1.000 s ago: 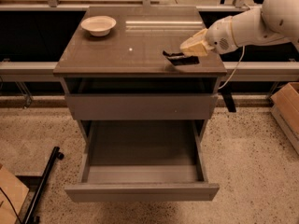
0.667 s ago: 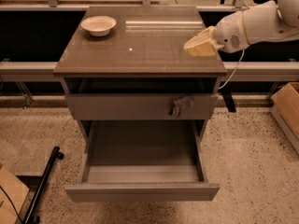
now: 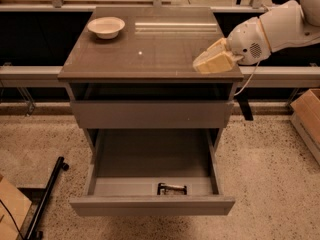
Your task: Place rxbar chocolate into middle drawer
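Observation:
The rxbar chocolate (image 3: 172,188), a small flat black bar with pale print, lies on the grey floor of the middle drawer (image 3: 150,204), near its front wall and right of centre. The drawer is pulled far out below the closed drawer front (image 3: 150,114). My gripper (image 3: 211,61), with cream fingers on a white arm (image 3: 280,29), hovers over the front right corner of the cabinet top (image 3: 150,49). It is open and empty, well above the bar.
A white bowl (image 3: 106,27) stands at the back left of the cabinet top. A cardboard box (image 3: 307,116) sits on the floor at the right. A black pole (image 3: 47,196) and another box (image 3: 10,211) are at the lower left.
The bar left my gripper at the cabinet's front right edge, fell past the upper drawer front, and now lies in the open drawer. The gripper stayed near the same corner.

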Controlling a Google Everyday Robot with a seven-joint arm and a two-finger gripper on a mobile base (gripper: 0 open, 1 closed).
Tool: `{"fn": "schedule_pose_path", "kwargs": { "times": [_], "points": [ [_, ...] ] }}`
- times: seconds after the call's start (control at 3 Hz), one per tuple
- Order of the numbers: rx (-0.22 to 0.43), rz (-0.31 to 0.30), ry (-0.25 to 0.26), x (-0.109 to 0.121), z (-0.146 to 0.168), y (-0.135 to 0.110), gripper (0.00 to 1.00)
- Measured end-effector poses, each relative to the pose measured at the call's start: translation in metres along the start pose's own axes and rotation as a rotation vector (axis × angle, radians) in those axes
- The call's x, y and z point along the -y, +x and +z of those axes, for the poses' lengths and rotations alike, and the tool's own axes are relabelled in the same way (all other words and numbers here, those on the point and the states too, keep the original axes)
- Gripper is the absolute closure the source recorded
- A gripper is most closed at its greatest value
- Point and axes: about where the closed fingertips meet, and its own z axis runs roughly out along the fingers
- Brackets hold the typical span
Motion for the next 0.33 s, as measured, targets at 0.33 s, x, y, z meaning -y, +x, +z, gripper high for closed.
{"fn": "schedule_pose_path", "kwargs": {
  "times": [0.33],
  "points": [
    [0.002, 0.0, -0.003, 0.0008, 0.0027, 0.0001, 0.57]
  ]
}}
